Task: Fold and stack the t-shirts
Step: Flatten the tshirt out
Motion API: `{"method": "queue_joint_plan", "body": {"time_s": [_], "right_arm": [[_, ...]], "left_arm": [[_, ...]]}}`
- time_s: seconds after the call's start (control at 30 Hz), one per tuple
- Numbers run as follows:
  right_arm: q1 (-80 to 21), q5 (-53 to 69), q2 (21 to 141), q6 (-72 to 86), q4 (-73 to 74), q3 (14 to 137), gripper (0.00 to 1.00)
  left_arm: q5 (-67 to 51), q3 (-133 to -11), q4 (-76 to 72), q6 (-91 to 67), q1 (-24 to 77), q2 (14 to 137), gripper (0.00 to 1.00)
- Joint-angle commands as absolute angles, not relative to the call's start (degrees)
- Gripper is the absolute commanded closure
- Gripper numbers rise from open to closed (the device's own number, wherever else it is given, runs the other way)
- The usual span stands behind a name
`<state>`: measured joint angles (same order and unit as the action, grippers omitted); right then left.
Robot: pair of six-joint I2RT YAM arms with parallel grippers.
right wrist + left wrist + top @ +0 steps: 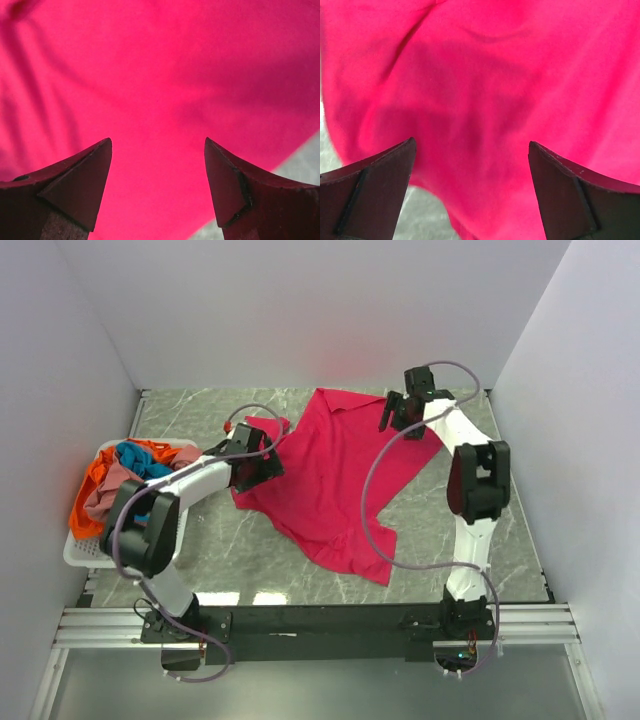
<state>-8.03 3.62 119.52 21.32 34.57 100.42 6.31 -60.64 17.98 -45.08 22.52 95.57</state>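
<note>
A bright magenta-pink t-shirt (330,475) lies spread and rumpled on the grey marbled table. It fills the left wrist view (510,75) and the right wrist view (165,70). My left gripper (268,465) is open over the shirt's left edge, holding nothing. My right gripper (392,412) is open over the shirt's upper right part, holding nothing. Orange (92,480), teal-blue (140,458) and dusty pink (105,495) shirts lie bunched in the basket at the left.
A white slatted plastic basket (82,552) stands at the table's left edge. White walls close in the table on the left, back and right. Bare grey table (480,570) shows at the front and right.
</note>
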Motion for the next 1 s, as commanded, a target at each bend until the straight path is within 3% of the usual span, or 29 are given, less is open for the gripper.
{"method": "queue_joint_plan", "body": {"time_s": [0.0, 0.17, 0.33, 0.43, 0.67, 0.8, 0.97], "right_arm": [[-7.82, 1.85, 123.48, 19.51, 39.64, 106.26, 0.20], [-7.12, 4.30, 121.66, 19.68, 37.19, 98.73, 0.21], [-6.86, 8.08, 115.32, 22.32, 31.04, 82.91, 0.22], [-7.12, 12.74, 108.48, 24.86, 25.25, 70.43, 0.24], [-15.19, 13.36, 89.95, 32.85, 19.25, 43.99, 0.24], [-26.77, 11.35, 81.49, 38.14, 20.82, 40.17, 0.24], [-31.29, 6.95, 74.19, 40.87, 25.57, 43.85, 0.23]], "left_arm": [[7.90, -65.82, 18.98, -43.24, 22.06, 99.83, 0.01], [15.19, -73.98, 24.17, -40.87, 21.71, 108.36, 0.01], [12.84, -81.55, 25.75, -37.98, 18.64, 117.57, 0.01], [14.76, -92.24, 29.18, -34.74, 17.14, 123.81, 0.01], [3.45, -114.75, 29.70, -27.43, 15.56, 139.20, 0.00], [1.15, -131.09, 30.24, -25.23, 15.56, 146.59, 0.01], [-1.49, -131.49, 25.24, -26.71, 15.12, 142.05, 0.01]]}}
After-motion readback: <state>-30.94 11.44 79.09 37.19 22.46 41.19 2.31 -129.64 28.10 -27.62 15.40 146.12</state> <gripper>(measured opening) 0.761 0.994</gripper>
